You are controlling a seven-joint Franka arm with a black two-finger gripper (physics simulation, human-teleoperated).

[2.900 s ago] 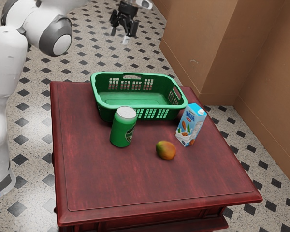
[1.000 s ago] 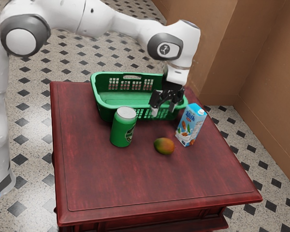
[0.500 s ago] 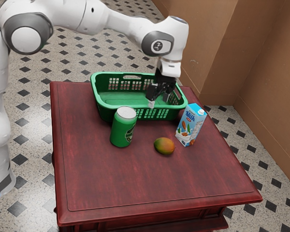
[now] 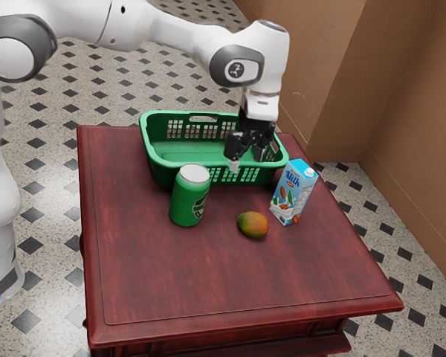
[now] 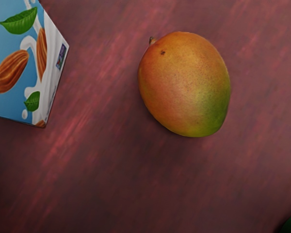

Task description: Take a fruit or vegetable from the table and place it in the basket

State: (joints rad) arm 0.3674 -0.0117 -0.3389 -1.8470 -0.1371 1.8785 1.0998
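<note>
My gripper [image 4: 247, 159] hangs in front of the green basket's far-right part in the exterior view, its two fingers apart with nothing between them. The mango [image 4: 253, 224], orange and green, lies on the red table below the gripper, not touching it. In the wrist view the whole mango [image 5: 185, 85] is visible, with its small stem. The green basket [image 4: 186, 169] stands upright at the table's back, partly hidden by the hand.
A milk carton [image 4: 293, 193] stands close beside the mango, also seen as a printed carton [image 5: 19, 63] in the wrist view. A green can [image 4: 189, 197] stands on the mango's other side, in front of the basket. The red table [image 4: 208, 275] extends around them.
The arm has swung in over the table; lately my hand moved toward the exterior view's left, then slightly down. The mango turned and shifted slightly between the two oldest pictures.
</note>
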